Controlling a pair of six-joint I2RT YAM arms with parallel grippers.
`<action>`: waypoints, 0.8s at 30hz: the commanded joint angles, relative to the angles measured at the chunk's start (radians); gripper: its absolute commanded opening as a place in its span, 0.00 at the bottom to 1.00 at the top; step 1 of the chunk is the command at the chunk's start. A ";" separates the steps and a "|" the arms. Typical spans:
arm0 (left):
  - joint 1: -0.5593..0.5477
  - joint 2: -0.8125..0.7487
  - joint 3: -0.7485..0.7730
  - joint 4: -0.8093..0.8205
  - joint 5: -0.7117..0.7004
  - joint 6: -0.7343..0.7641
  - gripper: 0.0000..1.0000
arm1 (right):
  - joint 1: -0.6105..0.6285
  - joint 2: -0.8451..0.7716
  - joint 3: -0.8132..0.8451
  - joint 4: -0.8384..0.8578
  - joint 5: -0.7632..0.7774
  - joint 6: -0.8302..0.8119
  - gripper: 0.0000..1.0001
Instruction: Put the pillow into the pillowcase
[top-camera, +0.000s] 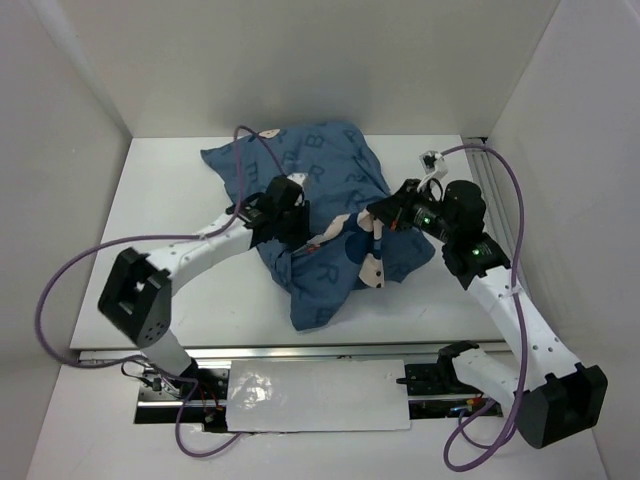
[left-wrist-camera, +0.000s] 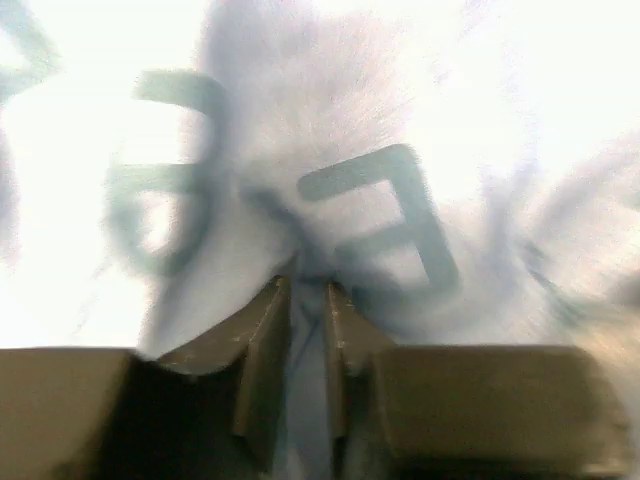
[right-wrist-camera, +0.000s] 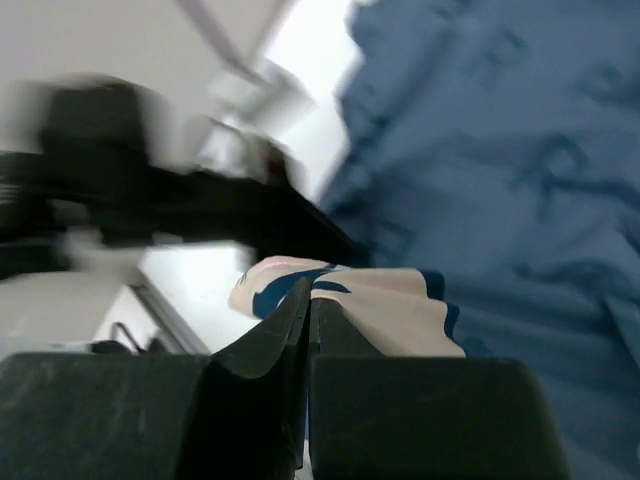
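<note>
Left gripper (left-wrist-camera: 308, 292) looks pinched on a raised fold of the blue letter-printed fabric pillowcase (top-camera: 325, 160); that view is washed out, so not certain. Right gripper (right-wrist-camera: 308, 298) is clenched, tips at the case's cream printed patch (right-wrist-camera: 350, 300); can't tell if cloth is caught. Case lies crumpled mid white table (top-camera: 170, 190), between both wrists. Purple cable (top-camera: 239, 160) crosses its far-left corner. White flat panel (top-camera: 315, 395) sits at the near edge.

Top camera overhead, looking down; wrist cameras point-blank on pillowcase (top-camera: 315, 160), shared with top view.
</note>
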 joint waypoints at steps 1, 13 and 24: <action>0.007 -0.174 0.016 0.007 -0.087 0.024 0.41 | -0.001 0.002 -0.054 -0.179 0.171 -0.092 0.00; -0.085 -0.191 -0.059 -0.016 -0.135 0.080 0.58 | -0.001 0.168 -0.321 -0.197 0.171 -0.114 0.04; -0.178 -0.208 -0.160 -0.050 -0.311 0.078 0.53 | -0.001 0.127 -0.311 -0.100 0.112 -0.114 0.04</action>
